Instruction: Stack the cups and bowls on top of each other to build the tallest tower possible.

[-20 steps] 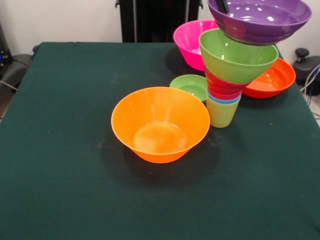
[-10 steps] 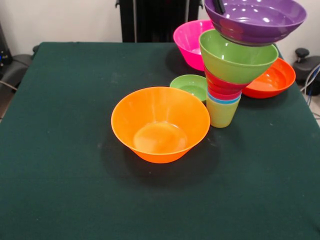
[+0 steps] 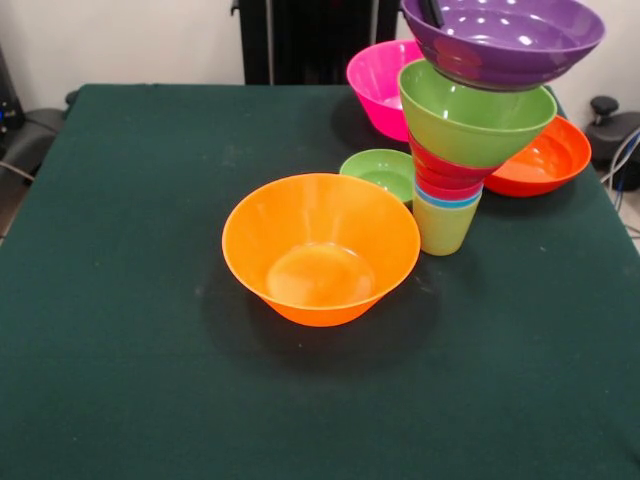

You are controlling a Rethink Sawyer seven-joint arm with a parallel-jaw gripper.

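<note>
A dark green cloth-covered desk [image 3: 120,350] carries a spread of glossy plastic tableware. Toward the right stands the tower [image 3: 465,150], a nested column that widens upward like a funnel. Its lowest piece is a yellow-green translucent plastic cup [image 3: 443,228] standing upright on the desk. A thin rim of a blue translucent cup [image 3: 447,200] shows just above it, then red pieces [image 3: 448,175] nested one in another; which of these is a cup and which a bowl cannot be told. Over them sits a lime green round bowl [image 3: 470,125]. At the top is a purple glossy round bowl [image 3: 503,40], tilted a little and offset to the right of the lime green bowl; whether it rests on that bowl's rim or hangs just above it cannot be told.

A thin dark finger of the tool [image 3: 433,12] reaches down from the top edge just inside the purple bowl's left rim. Only this sliver shows, so how far the tool is open cannot be told, but it grips the bowl by its rim.

Loose on the desk, a big orange round bowl [image 3: 320,248] sits upright near the middle. A small green round bowl [image 3: 378,173] lies just behind it, left of the tower. A big pink round bowl [image 3: 378,85] stands farther back, partly hidden by the tower. A red-orange shallow round bowl [image 3: 545,158] lies to the tower's right.
</note>
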